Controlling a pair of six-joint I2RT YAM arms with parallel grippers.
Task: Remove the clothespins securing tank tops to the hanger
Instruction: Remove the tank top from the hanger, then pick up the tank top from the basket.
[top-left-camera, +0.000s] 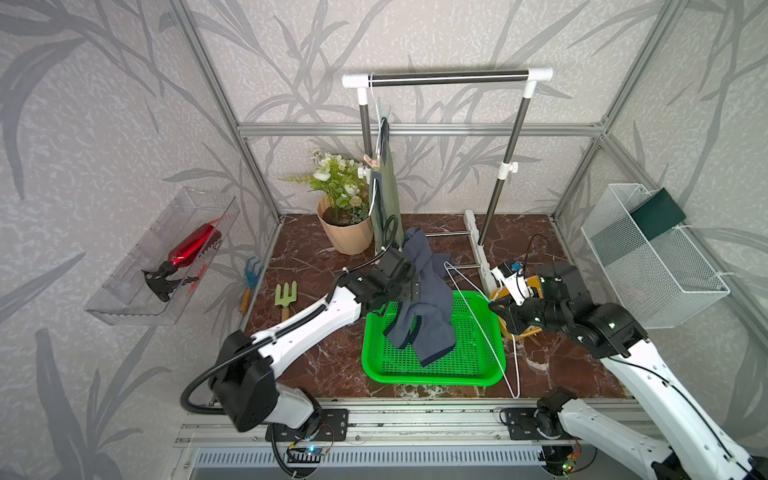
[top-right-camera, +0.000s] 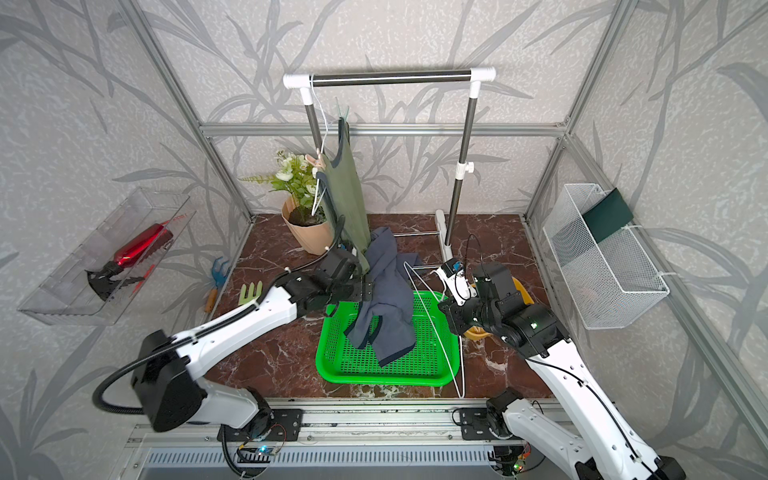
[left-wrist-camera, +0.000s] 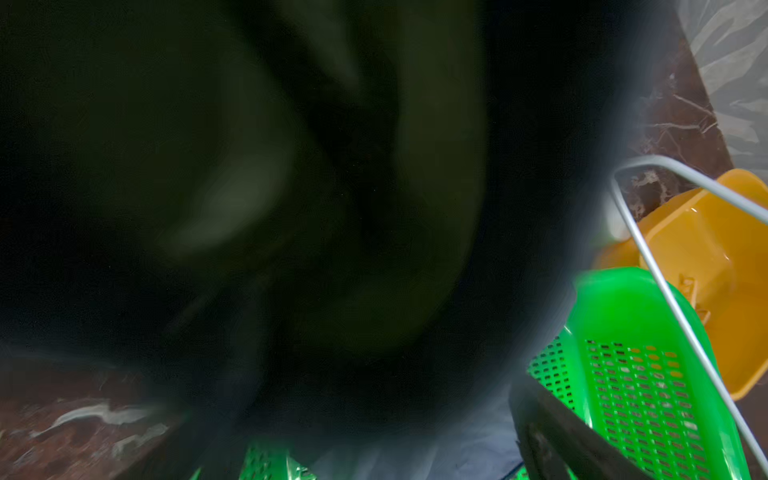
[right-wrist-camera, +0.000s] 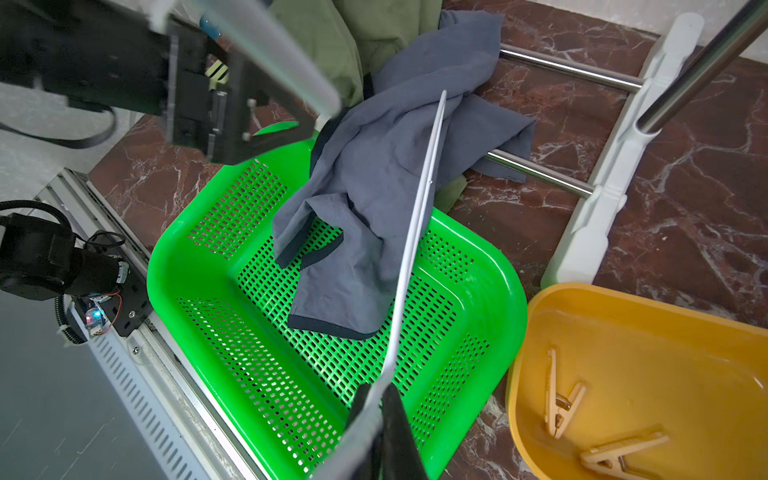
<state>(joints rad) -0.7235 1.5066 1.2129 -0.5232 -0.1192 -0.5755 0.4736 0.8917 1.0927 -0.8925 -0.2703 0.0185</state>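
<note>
The olive tank top (top-left-camera: 386, 195) hangs at the left end of the rack (top-left-camera: 449, 77), toward the back of the surface (top-left-camera: 332, 370). One clothespin (top-left-camera: 369, 159) is clipped at its shoulder, well above and behind both grippers. Just in front of its hem, the left gripper (top-left-camera: 415, 291) is moving quickly above the left side of the grey-blue tank top (top-left-camera: 428, 316). Its jaws are spread: one finger (left-wrist-camera: 557, 440) shows far off to the side in the left wrist view, while dark cloth fills most of the rest. That tank top spills over the back rim of the green basket (top-left-camera: 432, 376), which sits near the front edge, and it lies partly inside. A white hanger (right-wrist-camera: 416, 224) slants across the basket's right side, and the right gripper (right-wrist-camera: 376, 415) is pinched tight on its wire. Against the basket's right rim, the yellow tub (right-wrist-camera: 623, 316) holds two more clothespins (right-wrist-camera: 559, 399), near the right gripper.
</note>
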